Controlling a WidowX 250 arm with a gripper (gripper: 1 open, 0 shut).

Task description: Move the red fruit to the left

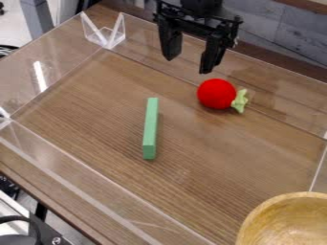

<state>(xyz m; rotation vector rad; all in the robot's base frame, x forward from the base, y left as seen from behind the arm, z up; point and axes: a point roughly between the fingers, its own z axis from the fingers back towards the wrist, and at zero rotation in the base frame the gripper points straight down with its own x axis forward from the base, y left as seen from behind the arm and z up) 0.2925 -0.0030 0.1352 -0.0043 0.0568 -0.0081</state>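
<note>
The red fruit (217, 93) is a small matte ball with a pale yellow-green tuft on its right side. It lies on the wooden floor of a clear-walled tray (76, 105), right of centre. My gripper (189, 56) hangs above and to the left of it, pointing down. Its two black fingers (170, 44) stand apart, open, with nothing between them. The right finger's tip ends just above the fruit's upper left, apart from it.
A long green bar (151, 128) lies on the tray floor left of the fruit. A wooden bowl (289, 222) pokes in at the bottom right corner. Clear plastic walls ring the wooden surface.
</note>
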